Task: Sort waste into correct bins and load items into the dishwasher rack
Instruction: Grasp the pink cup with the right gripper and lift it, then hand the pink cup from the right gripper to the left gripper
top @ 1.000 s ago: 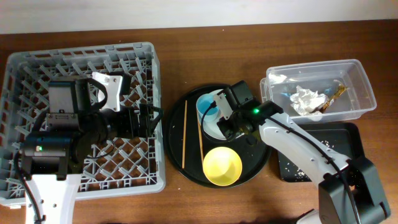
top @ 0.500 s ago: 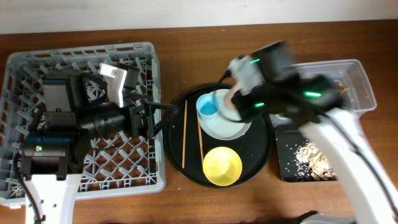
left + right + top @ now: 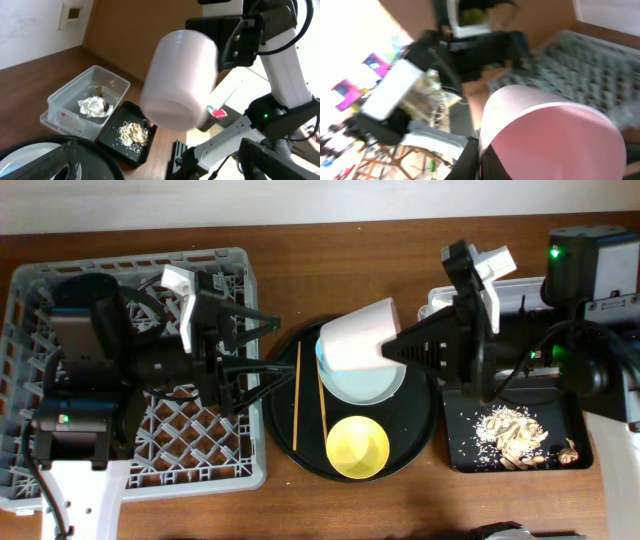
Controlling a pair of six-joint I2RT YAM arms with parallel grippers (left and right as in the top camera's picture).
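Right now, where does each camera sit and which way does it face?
Overhead: above the table, looking down on rack, pink cup, left gripper, right gripper.
Left wrist: facing right at pink cup and tub; own fingers below.
Right wrist: facing left toward the rack; own fingers under the pink cup.
All three share the pink cup.

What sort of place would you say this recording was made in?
Probably a robot test bench staged as a dish-clearing station, not a real kitchen: a dishwasher rack, a clear tub and a black tray of food scraps sit on a wooden table, and the right gripper holds a pink cup.
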